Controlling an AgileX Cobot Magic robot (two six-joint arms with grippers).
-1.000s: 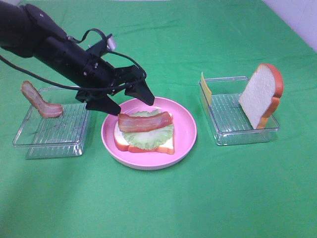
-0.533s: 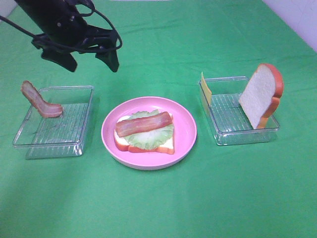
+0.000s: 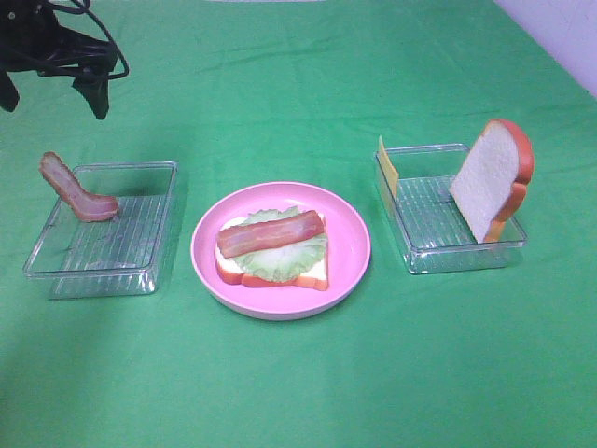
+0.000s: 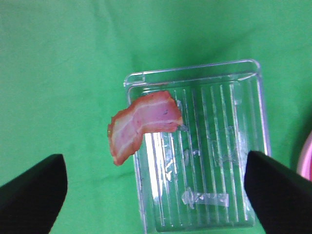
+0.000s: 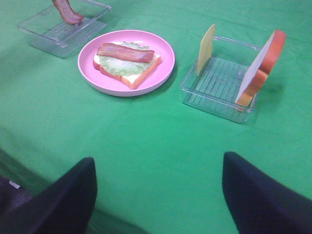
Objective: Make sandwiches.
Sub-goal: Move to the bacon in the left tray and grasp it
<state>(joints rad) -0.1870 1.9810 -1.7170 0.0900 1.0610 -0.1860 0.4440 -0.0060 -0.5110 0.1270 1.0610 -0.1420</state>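
Left gripper (image 3: pixel 54 93) hovered wide and empty beyond the left tray (image 3: pixel 140 271). The spare bacon strip (image 3: pixel 75 191) lay nearest it, draped over that tray's outer rim. Cheese (image 3: pixel 387 168) and bread slice (image 3: pixel 490 177) stood far right, nearer the right gripper (image 5: pixel 158 161), which was part open.

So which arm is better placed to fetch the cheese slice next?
Probably the right. The cheese stands in the tray on that arm's side, and the right gripper is open and empty. The left gripper hangs over the other tray, where spare bacon lies.
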